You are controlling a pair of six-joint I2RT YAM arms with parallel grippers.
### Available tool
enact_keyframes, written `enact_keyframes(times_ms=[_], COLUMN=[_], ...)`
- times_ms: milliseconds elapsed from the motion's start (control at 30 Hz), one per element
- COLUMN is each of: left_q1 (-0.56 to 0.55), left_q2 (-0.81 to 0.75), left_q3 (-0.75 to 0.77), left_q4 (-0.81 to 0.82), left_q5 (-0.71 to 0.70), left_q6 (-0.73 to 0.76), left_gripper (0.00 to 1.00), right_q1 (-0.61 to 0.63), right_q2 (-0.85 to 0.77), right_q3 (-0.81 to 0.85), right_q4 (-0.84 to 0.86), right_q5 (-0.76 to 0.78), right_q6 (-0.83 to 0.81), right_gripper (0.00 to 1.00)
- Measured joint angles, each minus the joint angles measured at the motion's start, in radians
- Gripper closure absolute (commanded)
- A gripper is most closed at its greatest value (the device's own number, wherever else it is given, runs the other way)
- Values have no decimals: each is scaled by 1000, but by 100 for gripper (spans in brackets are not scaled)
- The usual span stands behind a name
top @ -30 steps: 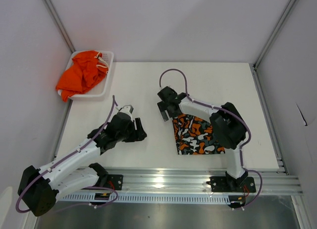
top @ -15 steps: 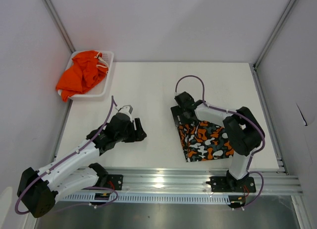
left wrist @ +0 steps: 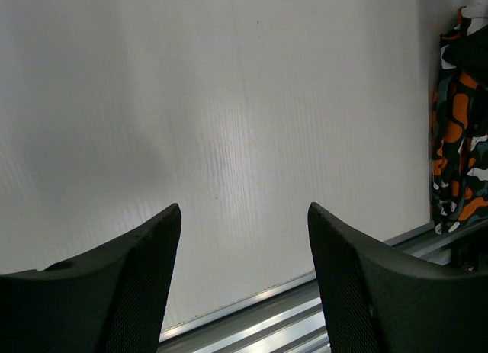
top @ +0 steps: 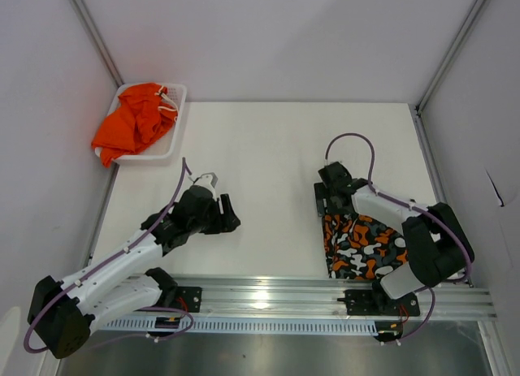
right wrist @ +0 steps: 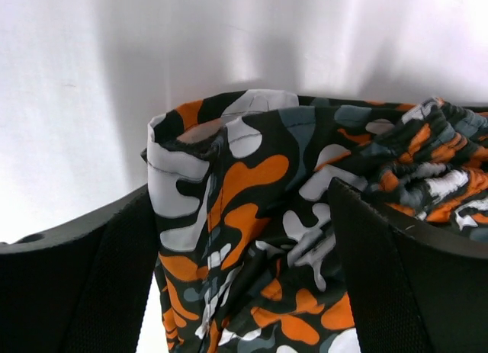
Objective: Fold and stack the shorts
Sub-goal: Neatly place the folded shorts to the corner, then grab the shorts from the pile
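The patterned shorts (top: 363,248) lie folded near the table's front right edge; they also show at the right edge of the left wrist view (left wrist: 457,139). My right gripper (top: 329,199) sits low over their far left end, jaws wide. In the right wrist view the bunched patterned shorts (right wrist: 305,139) fill the gap between the fingers of my right gripper (right wrist: 242,191). The plain orange shorts (top: 134,123) lie crumpled in the white basket (top: 175,140) at the far left. My left gripper (top: 227,213) (left wrist: 244,212) hovers open and holds nothing, left of centre.
A metal rail (top: 268,295) runs along the near table edge, just below the patterned shorts. Grey walls and aluminium posts close in the table on the left, far and right sides.
My right gripper has swept right and nearer to the front edge, and the patterned shorts slid with it. The left arm barely shifted.
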Motion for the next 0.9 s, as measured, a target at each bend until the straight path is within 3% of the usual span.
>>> enact_keyframes(times_ms=[500,633,767,900], left_q1=[1,24,165,414], left_q2=[18,91,159,230], left_q3=[69,190,345,472], left_q4=[-63,-103,-125,-148], left_q5=[-13,-48,-59,-42], left_q6=[9,11,24,25], left_gripper=[27,17,5,4], right_q1=[-13,9,66,119], right_q2=[-8,-55,-145,-211], right_q3=[60,184,232,174], right_q4=[-95,-123,-63,64], right_q5=[215,197,182,192], right_q6=[64,68,72,85], right_gripper=[3,1,1,1])
